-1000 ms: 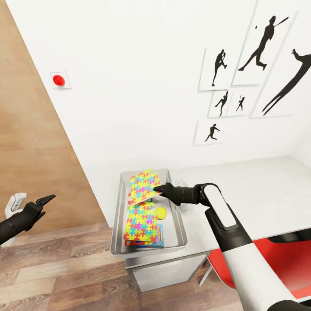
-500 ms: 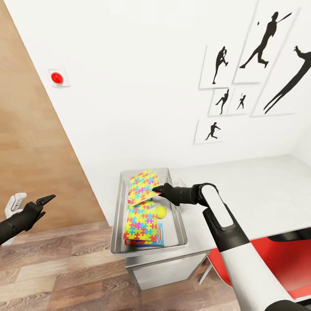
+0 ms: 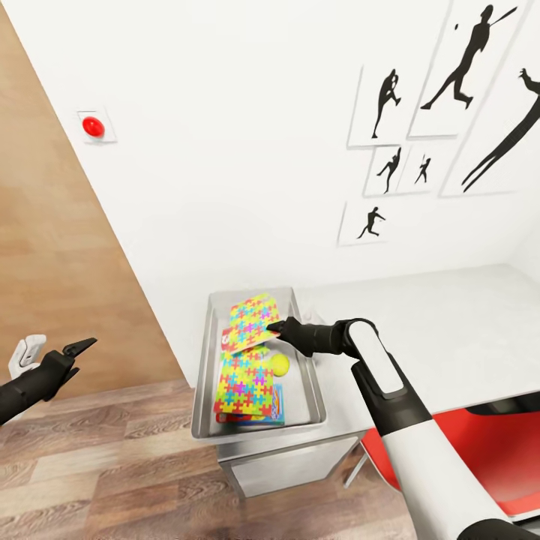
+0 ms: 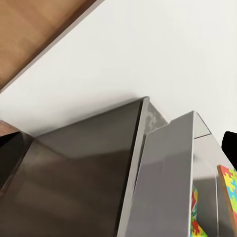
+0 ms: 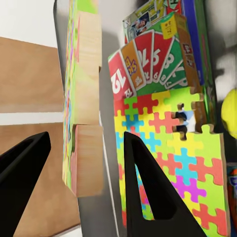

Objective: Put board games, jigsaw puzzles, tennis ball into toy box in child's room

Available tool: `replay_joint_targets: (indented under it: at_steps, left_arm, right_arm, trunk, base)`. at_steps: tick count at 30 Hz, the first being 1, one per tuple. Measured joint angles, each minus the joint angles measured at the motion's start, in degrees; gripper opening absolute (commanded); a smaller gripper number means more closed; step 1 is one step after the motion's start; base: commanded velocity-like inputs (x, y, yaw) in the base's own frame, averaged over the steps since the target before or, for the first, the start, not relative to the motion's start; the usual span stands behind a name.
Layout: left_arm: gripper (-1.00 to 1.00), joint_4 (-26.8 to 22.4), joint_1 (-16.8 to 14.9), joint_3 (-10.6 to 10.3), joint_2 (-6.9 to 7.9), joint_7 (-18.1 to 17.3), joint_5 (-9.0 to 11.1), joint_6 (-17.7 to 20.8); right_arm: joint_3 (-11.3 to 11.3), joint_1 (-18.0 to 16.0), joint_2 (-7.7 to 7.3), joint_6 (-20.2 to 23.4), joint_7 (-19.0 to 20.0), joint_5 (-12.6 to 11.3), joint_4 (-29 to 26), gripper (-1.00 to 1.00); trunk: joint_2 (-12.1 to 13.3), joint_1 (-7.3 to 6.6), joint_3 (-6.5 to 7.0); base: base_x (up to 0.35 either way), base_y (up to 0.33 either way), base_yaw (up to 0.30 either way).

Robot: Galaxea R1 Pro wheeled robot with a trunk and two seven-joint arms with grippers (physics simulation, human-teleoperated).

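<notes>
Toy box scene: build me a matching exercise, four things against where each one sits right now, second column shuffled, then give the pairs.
Things
1. upper jigsaw puzzle
2. tennis ball
3. lower jigsaw puzzle
4. left gripper

Places
A. lying flat in the toy box
B. over the wood floor, away from the desk
C. tilted, between the fingers of the right gripper
D. in the bin beside the flat puzzle

Pairs: 1-C, 2-D, 3-A, 4-B

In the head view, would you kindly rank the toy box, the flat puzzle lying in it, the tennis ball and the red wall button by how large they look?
1. Toy box
2. Flat puzzle
3. Tennis ball and red wall button: they look about alike, and the button is farther off, so no ranking.
</notes>
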Motion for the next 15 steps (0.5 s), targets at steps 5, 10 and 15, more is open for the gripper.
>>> replay_joint_targets:
  at_steps: [5, 10, 15]
  left_arm:
    - [1.0, 0.0, 0.02, -0.01, 0.0, -0.01, -0.03, 0.0]
    - [1.0, 0.0, 0.0, 0.0, 0.0, -0.03, -0.01, 0.0]
    - [1.0, 0.0, -0.01, -0.04, 0.0, -0.03, 0.0, 0.0]
  right_arm:
    - [-0.02, -0.11, 0.0, -0.66, 0.02, 0.04, 0.45, -1.0]
    - [0.02, -0.16, 0.04, -1.18, 0.03, 0.03, 0.63, -1.0]
    - [0.09, -0.18, 0.07, -2.3, 0.1, 0.02, 0.71, -1.0]
  trunk:
    - [0.0, 0.0, -0.44]
    - [0.0, 0.0, -0.8]
    - [-0.01, 0.0, -0.97]
  base:
    - [0.0, 0.0, 0.0]
    - [0.0, 0.0, 0.0]
    - [0.0, 0.0, 0.0]
